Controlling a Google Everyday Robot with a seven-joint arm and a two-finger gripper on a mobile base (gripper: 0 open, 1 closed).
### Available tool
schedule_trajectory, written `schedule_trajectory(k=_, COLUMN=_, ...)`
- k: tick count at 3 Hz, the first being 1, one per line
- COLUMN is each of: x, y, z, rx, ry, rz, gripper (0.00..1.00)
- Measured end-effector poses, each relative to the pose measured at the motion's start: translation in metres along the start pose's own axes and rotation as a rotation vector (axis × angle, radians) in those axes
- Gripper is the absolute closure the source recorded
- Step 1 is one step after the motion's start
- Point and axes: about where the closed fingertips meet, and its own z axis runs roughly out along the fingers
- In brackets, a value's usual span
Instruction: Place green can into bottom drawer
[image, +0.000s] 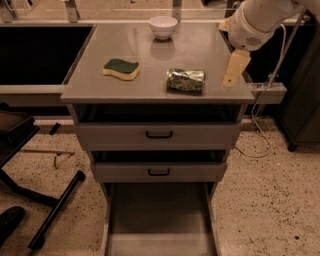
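The green can (186, 80) lies on its side on the grey cabinet top (150, 87), right of centre. My gripper (229, 82) hangs from the white arm at the top right. It points down over the right edge of the top, a short way to the right of the can and not touching it. The bottom drawer (115, 220) is pulled out towards the camera, and its grey floor shows nothing in it. The two upper drawers with black handles (159, 134) are pushed in.
A green-topped yellow sponge (121, 68) lies on the left of the top. A white bowl (163, 26) stands at the back. A black chair base (50, 200) is on the floor at the left. A cable (257, 127) hangs at the right.
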Motion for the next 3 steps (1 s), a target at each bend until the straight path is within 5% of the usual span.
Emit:
schedule_trajectory(k=1, x=-0.001, y=-0.015, z=0.035, rx=-0.016, ry=-0.046, rz=-0.004, gripper=0.00)
schedule_trajectory(k=3, x=-0.006, y=-0.016, z=0.053, rx=-0.059, ry=-0.058, rz=0.043, gripper=0.00)
